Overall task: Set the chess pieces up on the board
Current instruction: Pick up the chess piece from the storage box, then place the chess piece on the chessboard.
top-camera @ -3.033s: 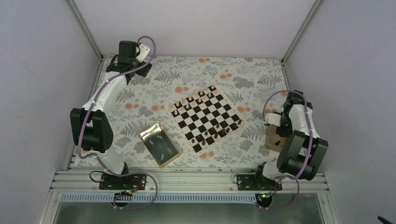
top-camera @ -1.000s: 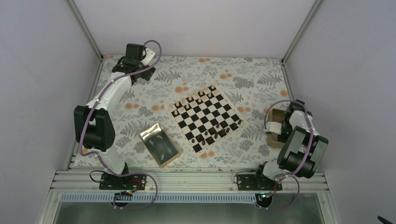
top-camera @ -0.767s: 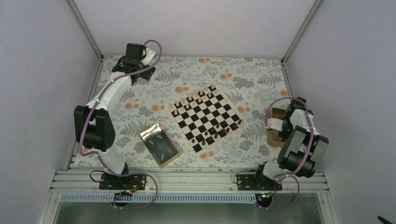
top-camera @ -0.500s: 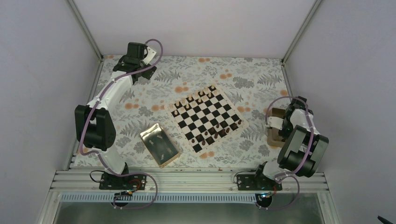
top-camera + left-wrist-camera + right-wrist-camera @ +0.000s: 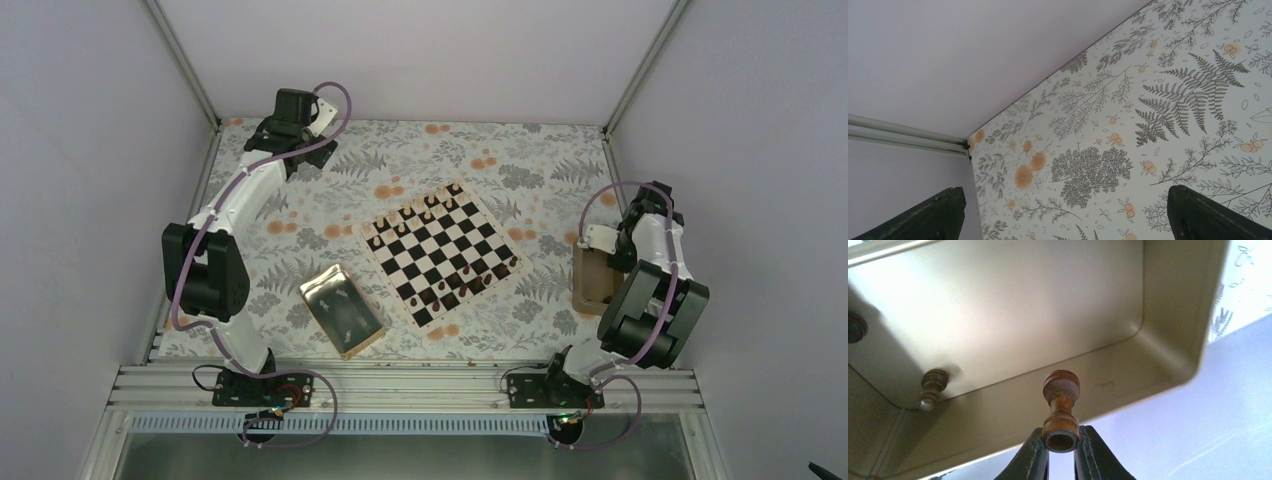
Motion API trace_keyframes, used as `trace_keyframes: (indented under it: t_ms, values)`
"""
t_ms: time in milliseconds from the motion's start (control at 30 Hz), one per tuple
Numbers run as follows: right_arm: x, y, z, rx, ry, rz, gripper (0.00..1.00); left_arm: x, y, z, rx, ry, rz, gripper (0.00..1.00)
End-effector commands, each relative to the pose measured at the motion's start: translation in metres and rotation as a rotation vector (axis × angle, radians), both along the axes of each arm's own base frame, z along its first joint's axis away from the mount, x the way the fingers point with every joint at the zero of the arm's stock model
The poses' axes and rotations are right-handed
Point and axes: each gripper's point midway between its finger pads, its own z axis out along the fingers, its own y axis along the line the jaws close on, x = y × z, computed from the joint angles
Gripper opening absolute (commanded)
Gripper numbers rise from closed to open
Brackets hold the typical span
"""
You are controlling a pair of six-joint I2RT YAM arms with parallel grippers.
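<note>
The board (image 5: 451, 246) lies at the table's middle, turned diagonally. Light chess pieces (image 5: 405, 216) stand along its far-left side and dark ones (image 5: 462, 280) along its near-right side. My right gripper (image 5: 1060, 441) is shut on the top of a dark brown chess piece (image 5: 1061, 407), held above the small tan box (image 5: 1013, 315). Another dark piece (image 5: 932, 386) lies in that box, and a third dark shape (image 5: 854, 328) sits at its left edge. My left gripper (image 5: 1068, 220) is open and empty over the far left corner of the table.
A shiny gold tray (image 5: 318, 284) with a few small pieces in it sits left of the board. The tan box (image 5: 592, 282) is at the right edge, close to the side wall. The left arm (image 5: 240, 195) stretches along the left wall.
The right arm has moved a little way across over the tan box, which now shows in the top view. The left wrist has swung slightly to the right.
</note>
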Motion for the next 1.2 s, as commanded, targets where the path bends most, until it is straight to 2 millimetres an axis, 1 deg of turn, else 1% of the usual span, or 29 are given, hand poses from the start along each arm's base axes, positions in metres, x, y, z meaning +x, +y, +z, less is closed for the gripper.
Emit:
trace_keyframes:
  t_ms: [0, 67, 200, 300, 400, 533, 667, 833, 933, 1033, 1067, 1100, 1167]
  values:
    - [0.001, 0.006, 0.018, 0.026, -0.008, -0.004, 0.15, -0.002, -0.006, 0.019, -0.015, -0.037, -0.023, 1.0]
    - [0.003, 0.008, 0.027, 0.037, -0.015, -0.001, 0.15, -0.004, -0.008, 0.02, -0.019, -0.04, -0.031, 1.0]
    - [0.004, 0.019, 0.043, 0.058, -0.015, 0.011, 0.15, -0.008, -0.01, 0.026, -0.026, -0.05, -0.048, 1.0]
    - [0.007, 0.038, 0.056, 0.063, -0.028, 0.053, 0.15, -0.01, -0.013, 0.029, -0.031, -0.054, -0.063, 1.0]
    - [0.012, 0.069, 0.072, 0.095, -0.038, 0.111, 0.15, -0.013, -0.014, 0.034, -0.031, -0.062, -0.074, 1.0]
    - [0.018, 0.11, 0.083, 0.123, -0.051, 0.178, 0.15, -0.017, -0.012, 0.044, -0.024, -0.09, -0.078, 1.0]
    - [0.024, 0.158, 0.087, 0.158, -0.057, 0.241, 0.15, -0.023, -0.012, 0.054, -0.034, -0.118, -0.081, 1.0]
    - [0.023, 0.22, 0.084, 0.194, -0.039, 0.329, 0.15, -0.034, -0.01, 0.063, -0.051, -0.144, -0.078, 1.0]
    - [0.018, 0.255, 0.082, 0.217, -0.021, 0.383, 0.15, -0.041, -0.007, 0.065, -0.052, -0.155, -0.072, 1.0]
    - [0.008, 0.286, 0.077, 0.231, 0.003, 0.429, 0.15, -0.047, -0.003, 0.066, -0.049, -0.166, -0.065, 1.0]
    - [0.004, 0.295, 0.076, 0.23, 0.013, 0.447, 0.15, -0.049, -0.002, 0.066, -0.05, -0.17, -0.065, 1.0]
    - [-0.006, 0.318, 0.07, 0.229, 0.037, 0.493, 0.15, -0.052, 0.0, 0.066, -0.057, -0.172, -0.061, 1.0]
    - [-0.015, 0.333, 0.065, 0.219, 0.058, 0.531, 0.15, -0.054, 0.0, 0.065, -0.064, -0.172, -0.06, 1.0]
